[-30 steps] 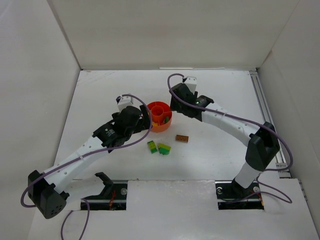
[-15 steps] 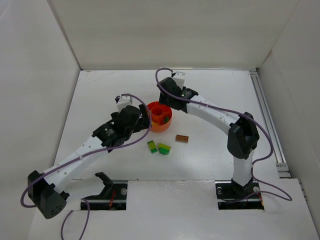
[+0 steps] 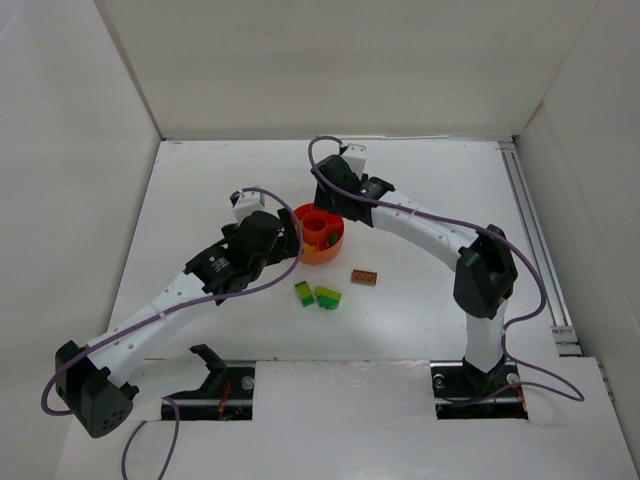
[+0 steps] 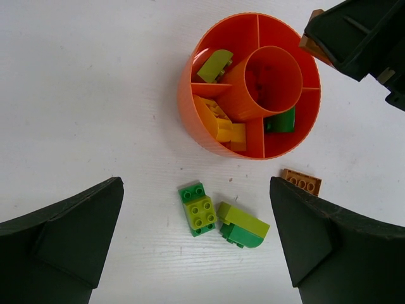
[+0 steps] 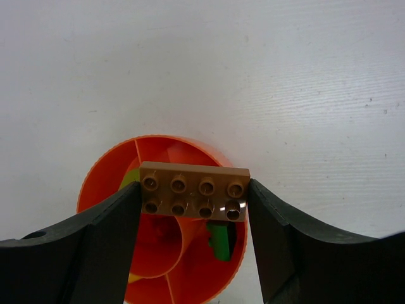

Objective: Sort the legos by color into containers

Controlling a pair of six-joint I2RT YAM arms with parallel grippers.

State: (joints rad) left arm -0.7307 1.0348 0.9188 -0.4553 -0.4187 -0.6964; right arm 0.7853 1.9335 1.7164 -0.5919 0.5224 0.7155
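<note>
Legos (image 4: 280, 120), small studded plastic bricks: three lie on the white table (image 4: 95, 95) beside the round orange divided plastic dish (image 4: 187, 123). These are two green-and-lime stacks (image 4: 198, 209) (image 4: 243, 225) and one flat brown brick (image 4: 302, 182). Lime, yellow and green ones sit in the dish's outer sections. The right gripper (image 5: 193, 201) clamps a second brown plate (image 5: 193, 180) above the dish. The left gripper (image 4: 196, 237) hangs wide open, empty.

The right gripper (image 5: 193, 208) has black fingers (image 5: 95, 244) flanking a tan-brown brick (image 5: 193, 190) with two rows of studs. Under it is the orange dish (image 5: 104, 170), with red showing in its central cup. Ahead of the left gripper (image 4: 196, 189), the dish holds yellow legos (image 4: 218, 123), a lime lego (image 4: 214, 65) and a dark green lego (image 4: 280, 120) — nearer it, on the white table (image 4: 88, 88), lie two green-and-lime bricks (image 4: 199, 210) and a brown studded plate (image 4: 302, 182).
</note>
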